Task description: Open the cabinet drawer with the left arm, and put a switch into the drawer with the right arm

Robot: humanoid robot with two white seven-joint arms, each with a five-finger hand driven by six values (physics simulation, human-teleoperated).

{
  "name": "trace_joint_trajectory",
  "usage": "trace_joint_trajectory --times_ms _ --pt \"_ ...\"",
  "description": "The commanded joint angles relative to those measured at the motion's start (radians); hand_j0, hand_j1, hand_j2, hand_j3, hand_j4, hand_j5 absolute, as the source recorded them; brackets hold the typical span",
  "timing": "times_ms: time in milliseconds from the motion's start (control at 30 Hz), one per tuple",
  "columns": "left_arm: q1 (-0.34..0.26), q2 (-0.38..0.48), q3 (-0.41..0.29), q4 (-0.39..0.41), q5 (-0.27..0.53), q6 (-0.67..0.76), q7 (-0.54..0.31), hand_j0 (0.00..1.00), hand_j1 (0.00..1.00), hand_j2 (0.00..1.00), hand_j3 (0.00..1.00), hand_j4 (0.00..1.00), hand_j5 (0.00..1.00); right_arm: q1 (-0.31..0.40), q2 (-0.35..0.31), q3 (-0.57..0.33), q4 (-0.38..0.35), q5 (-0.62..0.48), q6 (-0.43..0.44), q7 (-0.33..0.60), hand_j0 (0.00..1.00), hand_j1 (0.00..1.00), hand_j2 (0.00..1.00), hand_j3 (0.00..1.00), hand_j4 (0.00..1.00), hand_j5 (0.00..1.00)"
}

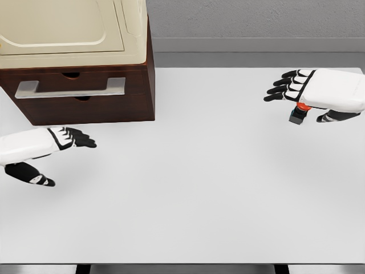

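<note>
So the switch (297,115), a small dark block with a red top, sits on the white table (199,200) well right of the cabinet (85,85), mostly hidden under the right hand (311,91). That hand hovers with fingers stretched out, gripping nothing. A sloppy close could knock it away. The drawer (74,87) looks shut; the left hand (54,145), also open, sits just below the cabinet and could miss the silver handle (71,87).

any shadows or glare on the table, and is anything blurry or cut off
Head view: even, flat light, no glare on the white table; only faint shadow under the cabinet. Sharp throughout. The cabinet is cropped at the top and left; the right hand partly hides the switch.
</note>
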Motion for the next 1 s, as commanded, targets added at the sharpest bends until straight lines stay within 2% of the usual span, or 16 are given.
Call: trace_joint_trajectory --times_ms 0,100,133,167,233,267,333,400,433,467,500,600,667,733,800,967 --pt "0.000 0.009 -0.002 -0.003 0.011 0.002 0.004 1.00 1.00 1.00 1.00 1.00 1.00 0.000 -0.001 0.000 -0.003 -0.005 0.003 0.000 1.00 1.00 1.00 1.00 1.00 1.00" --pt "-0.008 0.014 -0.019 -0.003 0.046 0.002 0.004 1.00 1.00 1.00 1.00 1.00 1.00 -0.008 -0.001 0.000 -0.003 -0.005 0.003 0.000 1.00 1.00 1.00 1.00 1.00 1.00" --pt "-0.038 0.040 -0.067 -0.003 0.112 0.002 0.002 1.00 1.00 1.00 1.00 1.00 1.00 -0.008 -0.003 0.000 -0.001 -0.005 0.003 0.000 1.00 1.00 1.00 1.00 1.00 1.00" --pt "-0.063 0.060 -0.110 -0.003 0.213 0.002 -0.004 1.00 1.00 1.00 1.00 1.00 1.00 -0.008 -0.016 -0.001 0.008 -0.007 0.003 0.000 1.00 1.00 1.00 1.00 1.00 1.00" --pt "-0.098 0.063 -0.114 -0.003 0.258 0.002 -0.010 1.00 1.00 1.00 1.00 1.00 1.00 -0.044 -0.039 0.000 0.036 -0.007 0.003 0.000 1.00 1.00 1.00 1.00 1.00 1.00" --pt "-0.104 0.072 -0.121 -0.003 0.293 0.002 -0.022 1.00 1.00 1.00 1.00 1.00 1.00 -0.035 -0.056 0.048 0.036 -0.001 0.003 0.000 1.00 1.00 1.00 1.00 1.00 1.00" --pt "-0.136 0.075 -0.121 -0.005 0.294 0.002 -0.027 1.00 1.00 1.00 1.00 1.00 1.00 -0.043 -0.059 0.065 0.034 0.001 0.003 0.000 1.00 1.00 1.00 1.00 1.00 1.00" --pt "-0.179 0.062 -0.121 -0.005 0.336 0.002 -0.033 1.00 1.00 1.00 1.00 1.00 1.00 -0.046 -0.058 0.063 0.036 -0.002 0.003 0.000 1.00 1.00 1.00 1.00 1.00 1.00" --pt "-0.222 0.029 -0.121 -0.005 0.367 0.002 -0.039 1.00 1.00 1.00 1.00 1.00 1.00 -0.052 -0.058 0.063 0.054 -0.002 0.003 0.000 1.00 1.00 1.00 1.00 1.00 1.00" --pt "-0.250 0.025 -0.121 -0.005 0.367 0.002 -0.070 1.00 1.00 1.00 1.00 1.00 1.00 -0.054 -0.056 0.065 0.062 -0.001 0.003 0.000 1.00 1.00 1.00 1.00 1.00 1.00" --pt "-0.262 0.031 -0.121 -0.003 0.364 0.002 -0.081 0.90 0.90 0.90 0.90 0.90 0.90 -0.055 -0.055 0.063 0.063 -0.004 0.003 0.000 1.00 1.00 1.00 1.00 1.00 1.00" --pt "-0.276 0.037 -0.121 -0.003 0.362 0.017 -0.058 0.93 0.93 0.93 0.93 0.93 0.93 -0.097 -0.033 0.066 0.128 -0.004 0.003 0.000 1.00 1.00 1.00 1.00 1.00 1.00" --pt "-0.282 0.031 -0.121 -0.003 0.379 0.131 -0.061 0.95 0.95 0.95 0.95 0.95 0.95 -0.133 -0.006 0.072 0.162 -0.004 0.003 0.000 1.00 1.00 1.00 1.00 1.00 1.00" --pt "-0.314 0.023 -0.121 -0.005 0.402 0.333 -0.068 0.95 0.95 0.95 0.95 0.95 0.95 -0.202 0.006 0.166 0.215 -0.004 0.003 0.000 1.00 1.00 1.00 1.00 1.00 1.00" --pt "-0.328 0.022 -0.119 -0.005 0.406 0.399 -0.070 0.95 0.95 0.95 0.95 0.95 0.95 -0.279 0.036 0.249 0.300 -0.005 0.003 0.000 1.00 1.00 1.00 1.00 1.00 1.00" --pt "-0.336 0.006 -0.119 -0.005 0.405 0.470 -0.111 0.96 0.96 0.96 0.96 0.96 0.96 -0.287 0.039 0.258 0.332 -0.001 0.003 0.000 1.00 1.00 1.00 1.00 1.00 1.00"
